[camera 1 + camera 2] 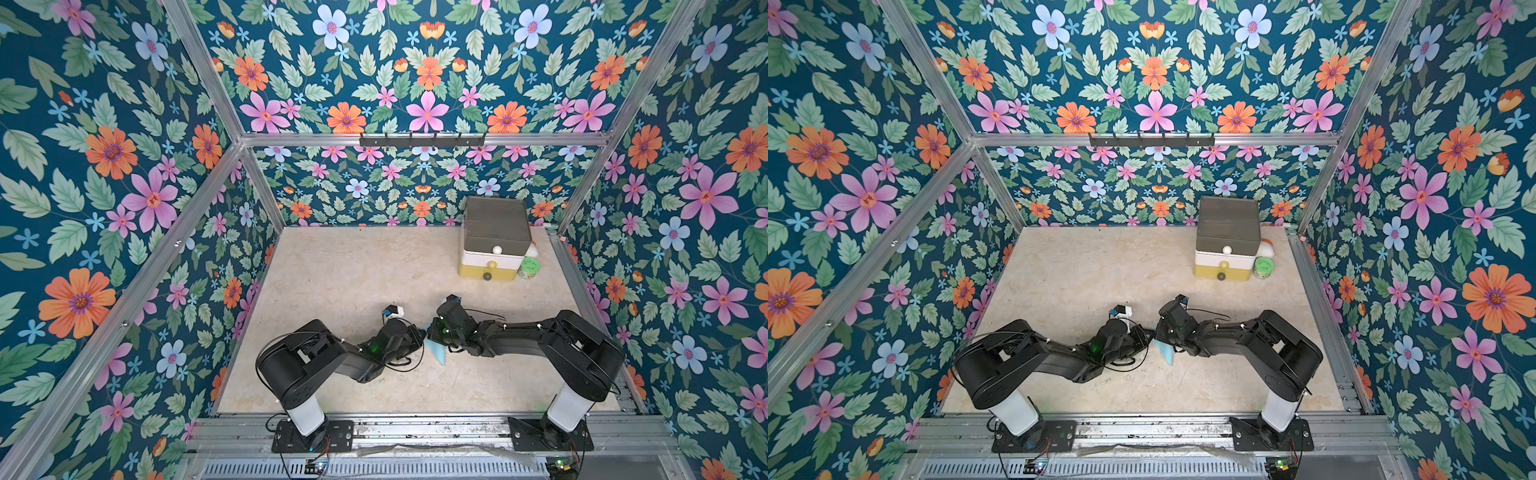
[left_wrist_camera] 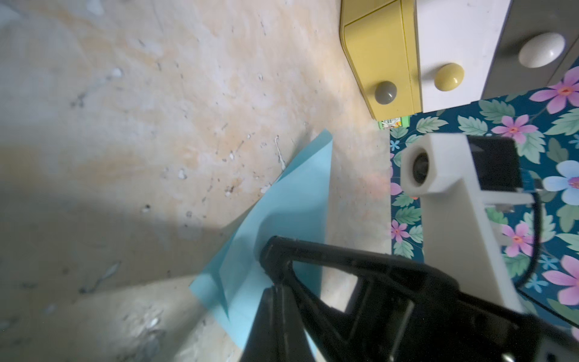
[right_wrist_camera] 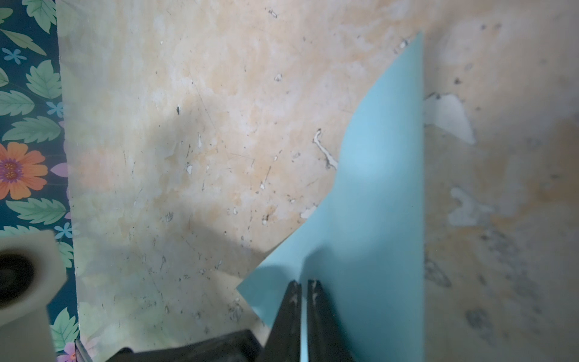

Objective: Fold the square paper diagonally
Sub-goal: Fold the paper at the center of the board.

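Right wrist view shows the right hand (image 3: 304, 283) almost shut, with only a thin slit between its two fingers (image 3: 294, 301). Blue shows in that slit, so the hand looks to be pinching the paper (image 3: 376, 203) near one corner. One edge of the paper bends in a curve, so part of it seems to be up off the surface (image 3: 188, 125).

In the left wrist view the left hand (image 2: 268, 272) is clenched tight. Its tips lie over the paper, but it is hard to tell if the sheet is caught between them or only under them. A small flap is turned over close by.

In both top views the paper sits between the two hands, well apart from the box of drawers (image 1: 494, 245) at the back.

The paper is thin and very light. It will likely bend, flop and slide easily, and a hard squeeze could wrinkle it. The best place to hold it is right at a pointed corner, so that corner can be laid on the one across from it. The other hand should press the sheet down so it does not slip.
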Available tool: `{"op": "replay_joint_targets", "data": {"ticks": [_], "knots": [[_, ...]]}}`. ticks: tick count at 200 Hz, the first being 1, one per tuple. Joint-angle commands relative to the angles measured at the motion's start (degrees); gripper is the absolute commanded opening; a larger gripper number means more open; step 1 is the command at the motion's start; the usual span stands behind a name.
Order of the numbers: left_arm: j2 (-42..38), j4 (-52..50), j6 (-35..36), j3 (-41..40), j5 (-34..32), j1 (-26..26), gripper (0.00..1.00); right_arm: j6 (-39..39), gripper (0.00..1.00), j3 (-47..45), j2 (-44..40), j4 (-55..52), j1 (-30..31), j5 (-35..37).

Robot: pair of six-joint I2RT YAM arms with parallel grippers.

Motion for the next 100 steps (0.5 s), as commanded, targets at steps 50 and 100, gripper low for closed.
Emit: {"op": "replay_joint_targets", "data": {"ticks": [50,100], "knots": [[2.7,-9.9,2.5,3.1,-2.3,0.0,0.00,-0.2,0.10,-0.7,0.3,-12.0,0.1,-1.5],[2.6,-11.4,3.1,2.4,-2.6,0.0,0.00,-0.5,0.10,-0.7,0.5,-11.8,0.1,-1.1]]}}
